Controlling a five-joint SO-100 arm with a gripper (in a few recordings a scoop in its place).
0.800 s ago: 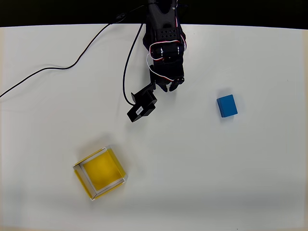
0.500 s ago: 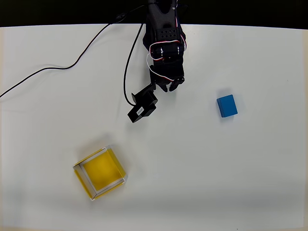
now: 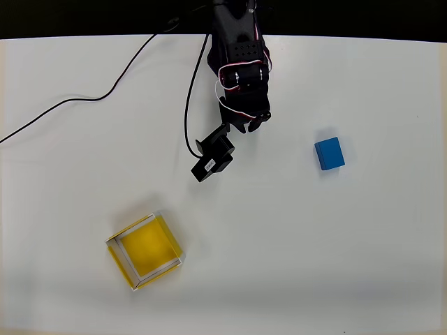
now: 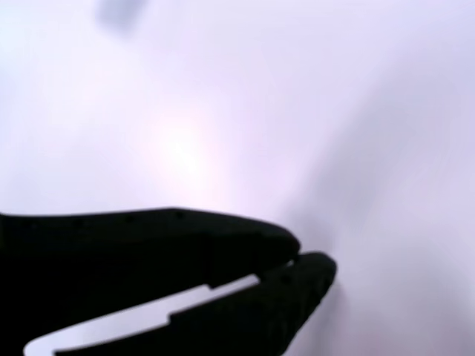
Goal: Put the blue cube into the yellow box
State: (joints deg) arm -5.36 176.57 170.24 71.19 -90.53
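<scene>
The blue cube (image 3: 329, 153) rests on the white table, right of centre in the overhead view. The yellow box (image 3: 144, 251), an open tray with pale rims, sits at the lower left with nothing in it. My black gripper (image 3: 252, 127) hangs below the arm at the top centre, about a hundred pixels left of the cube and slightly above it in the picture. Up close in the wrist view, the gripper (image 4: 300, 259) has its two dark fingertips touching, shut on nothing, over bare table.
A black cable (image 3: 91, 98) trails from the arm's base across the upper left of the table (image 3: 293, 265). The wrist camera block (image 3: 213, 158) sticks out to the lower left of the gripper. The table's dark far edge runs along the top.
The arm has turned slightly to the right; the wrist camera block and gripper shifted a little rightward. The cube and the box have not moved.
</scene>
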